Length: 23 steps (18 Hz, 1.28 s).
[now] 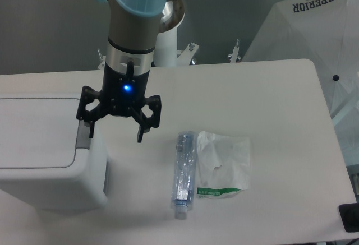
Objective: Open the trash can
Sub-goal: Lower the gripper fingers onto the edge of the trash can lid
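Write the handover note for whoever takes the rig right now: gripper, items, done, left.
Gripper: open, empty, hanging over the trash can's right edge.
Trash can: at the table's left, lid flat and shut; its grey push tab sits below one fingertip.
Clear plastic bottle and white plastic bag lie untouched mid-table.
Done: nothing visible.
Left: press the tab, lid up.

Smooth matt white plastic trash can; clear crinkled bottle.
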Motion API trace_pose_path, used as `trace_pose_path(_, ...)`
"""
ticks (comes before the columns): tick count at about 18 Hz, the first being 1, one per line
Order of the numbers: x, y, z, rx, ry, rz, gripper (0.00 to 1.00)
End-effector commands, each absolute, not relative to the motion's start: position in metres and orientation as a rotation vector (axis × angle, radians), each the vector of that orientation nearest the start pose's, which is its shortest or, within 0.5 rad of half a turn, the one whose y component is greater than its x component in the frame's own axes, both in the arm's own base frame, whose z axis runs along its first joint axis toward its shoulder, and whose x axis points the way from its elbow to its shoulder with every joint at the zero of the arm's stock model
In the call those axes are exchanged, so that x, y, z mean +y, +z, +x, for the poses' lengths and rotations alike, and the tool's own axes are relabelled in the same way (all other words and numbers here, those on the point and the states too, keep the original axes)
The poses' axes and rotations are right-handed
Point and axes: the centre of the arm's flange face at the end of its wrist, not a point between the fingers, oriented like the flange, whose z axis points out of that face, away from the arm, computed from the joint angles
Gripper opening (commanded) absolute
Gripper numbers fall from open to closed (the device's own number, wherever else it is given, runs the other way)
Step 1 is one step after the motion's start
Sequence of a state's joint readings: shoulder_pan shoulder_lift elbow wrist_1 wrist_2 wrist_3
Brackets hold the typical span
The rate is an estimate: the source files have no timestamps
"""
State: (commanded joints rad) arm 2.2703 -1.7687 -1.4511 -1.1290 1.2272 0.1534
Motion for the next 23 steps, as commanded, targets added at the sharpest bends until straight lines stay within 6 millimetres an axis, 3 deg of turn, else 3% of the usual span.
trace_pose_path(23,0.569,0.482,-0.253,-0.631,-0.234,-2.614,1.0)
